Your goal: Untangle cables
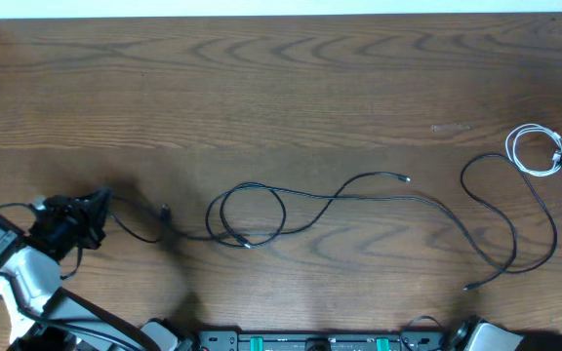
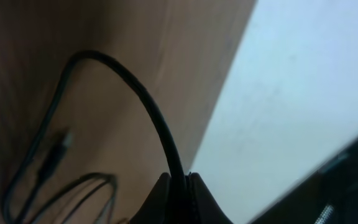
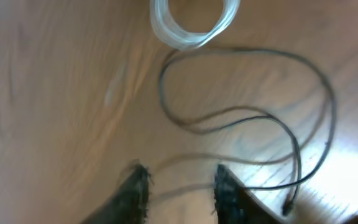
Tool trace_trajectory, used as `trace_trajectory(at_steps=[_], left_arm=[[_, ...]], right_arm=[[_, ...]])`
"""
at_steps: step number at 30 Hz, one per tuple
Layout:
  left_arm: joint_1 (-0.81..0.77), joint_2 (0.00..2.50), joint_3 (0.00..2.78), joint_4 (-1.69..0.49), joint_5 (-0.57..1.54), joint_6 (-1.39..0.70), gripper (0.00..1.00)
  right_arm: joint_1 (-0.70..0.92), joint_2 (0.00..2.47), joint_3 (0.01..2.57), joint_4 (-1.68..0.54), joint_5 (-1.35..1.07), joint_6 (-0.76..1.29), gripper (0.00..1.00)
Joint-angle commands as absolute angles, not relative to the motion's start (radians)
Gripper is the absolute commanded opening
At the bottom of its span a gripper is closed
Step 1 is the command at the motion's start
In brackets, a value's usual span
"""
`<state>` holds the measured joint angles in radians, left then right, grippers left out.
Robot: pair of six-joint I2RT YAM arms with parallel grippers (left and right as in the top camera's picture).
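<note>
We find the black cables (image 1: 332,199) thin and limp across mid-table, crossing in one loop (image 1: 247,185). The white cable (image 1: 535,151) sits coiled apart at the right. The left gripper (image 2: 178,183) is clamped on one of the black cables, presumably to draw it clear. The right gripper (image 3: 179,180) stands parted and empty over the wood-grain table (image 1: 281,78).

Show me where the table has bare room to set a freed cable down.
The far half of the table is bare, from the left edge to the white cable coil. The near strip below the black cables is also free. The middle band and right end are crowded.
</note>
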<state>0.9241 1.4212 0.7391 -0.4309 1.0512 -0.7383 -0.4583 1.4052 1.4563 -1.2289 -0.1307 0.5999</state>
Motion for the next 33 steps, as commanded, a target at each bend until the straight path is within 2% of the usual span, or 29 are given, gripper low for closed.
trace_trajectory(at_steps=[1,8,12,16,19,20,24,33], left_arm=[[0.881,1.425,0.741,-0.471,0.931,-0.66,0.08],[0.777,1.425,0.741,-0.567,0.709,-0.576,0.08],[0.714,1.425,0.741,-0.612,0.584,-0.576,0.08],[0.652,1.425,0.741,-0.638,0.473,-0.575,0.08],[0.611,1.425,0.741,-0.651,0.41,-0.576,0.08],[0.585,1.425,0.74,-0.656,0.372,-0.576,0.08],[0.536,1.425,0.74,-0.662,0.346,-0.572,0.08],[0.501,1.425,0.74,-0.663,0.345,-0.545,0.08]], right_arm=[[-0.352,1.394,1.417,-1.23,-0.167,0.502,0.43],[-0.13,1.394,1.291,-1.159,-0.168,0.499,0.59],[0.001,1.394,1.196,-1.06,-0.185,0.496,0.64],[0.153,1.395,1.101,-0.903,-0.289,0.412,0.62],[0.261,1.401,1.051,-0.802,-0.305,0.402,0.56],[0.337,1.41,1.03,-0.742,-0.306,0.373,0.56],[0.458,1.468,1.061,-0.748,-0.305,0.33,0.72],[0.658,1.684,1.185,-0.759,-0.212,0.204,0.75]])
